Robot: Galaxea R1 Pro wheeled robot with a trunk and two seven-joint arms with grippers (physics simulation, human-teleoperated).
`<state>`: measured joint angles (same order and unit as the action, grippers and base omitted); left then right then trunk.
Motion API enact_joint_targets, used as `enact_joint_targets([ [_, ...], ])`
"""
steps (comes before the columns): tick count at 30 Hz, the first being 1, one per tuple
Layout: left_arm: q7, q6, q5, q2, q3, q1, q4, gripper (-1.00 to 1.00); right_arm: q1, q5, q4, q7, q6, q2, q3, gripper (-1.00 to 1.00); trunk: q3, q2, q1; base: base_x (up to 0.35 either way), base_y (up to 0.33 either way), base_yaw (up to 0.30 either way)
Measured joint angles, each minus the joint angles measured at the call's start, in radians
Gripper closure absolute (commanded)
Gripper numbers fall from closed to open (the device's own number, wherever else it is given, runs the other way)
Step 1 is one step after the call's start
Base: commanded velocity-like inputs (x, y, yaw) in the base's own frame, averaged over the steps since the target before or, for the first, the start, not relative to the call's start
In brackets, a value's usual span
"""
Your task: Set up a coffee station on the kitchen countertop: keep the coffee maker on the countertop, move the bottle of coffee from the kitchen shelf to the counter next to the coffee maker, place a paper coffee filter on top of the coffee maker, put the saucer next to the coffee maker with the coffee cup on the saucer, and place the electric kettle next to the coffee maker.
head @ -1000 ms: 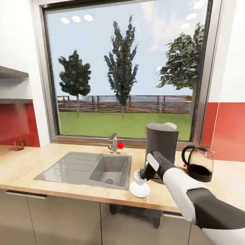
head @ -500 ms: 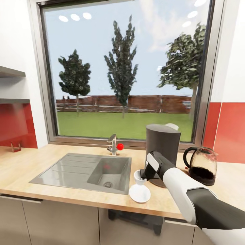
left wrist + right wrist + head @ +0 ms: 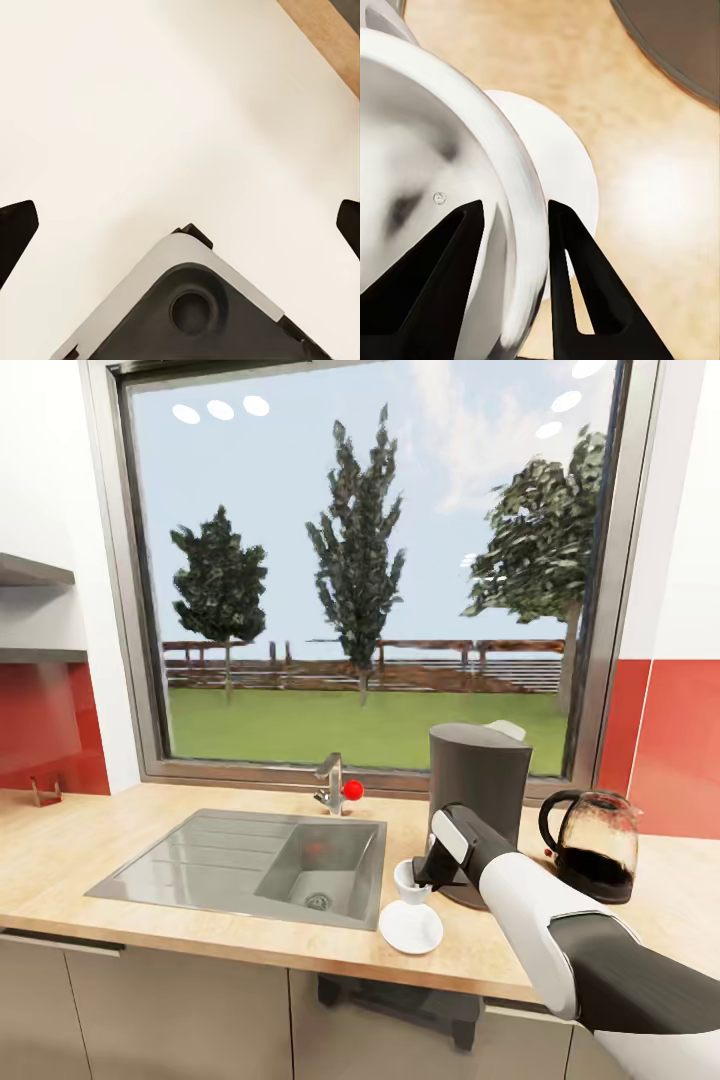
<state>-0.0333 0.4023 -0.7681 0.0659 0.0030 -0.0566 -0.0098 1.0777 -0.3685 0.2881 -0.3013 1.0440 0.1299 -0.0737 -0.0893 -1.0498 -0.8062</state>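
We see the right gripper (image 3: 425, 880) reaching down at the near edge of the countertop (image 3: 120, 850), its fingers (image 3: 566, 277) closed on the rim of the white coffee cup (image 3: 410, 882), one finger inside the cup and one outside. The cup sits over the white saucer (image 3: 411, 928), which lies on the counter just to the right of the steel sink (image 3: 250, 860); whether the cup's foot touches the saucer we cannot tell. Just behind the cup and arm stands the dark grey coffee maker (image 3: 480, 790), and to its right, near the red backsplash, is the glass kettle (image 3: 592, 845) with a dark base. A tap (image 3: 332, 782) with a red knob rises at the far side of the sink, below the window.

In the left wrist view, the tips of the left gripper (image 3: 180, 225) sit well apart at opposite edges, over a pale surface.
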Motion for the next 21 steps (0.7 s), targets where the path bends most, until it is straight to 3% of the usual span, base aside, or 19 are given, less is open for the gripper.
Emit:
enact_joint_targets([
  [21,0.0,0.0,0.0,0.0,0.0,0.0,0.0,-1.0,0.0,-0.001,-0.001,0.0,0.0,0.0,0.0,1.0,-0.066,-0.147,-0.081,0.0,0.0,0.0],
])
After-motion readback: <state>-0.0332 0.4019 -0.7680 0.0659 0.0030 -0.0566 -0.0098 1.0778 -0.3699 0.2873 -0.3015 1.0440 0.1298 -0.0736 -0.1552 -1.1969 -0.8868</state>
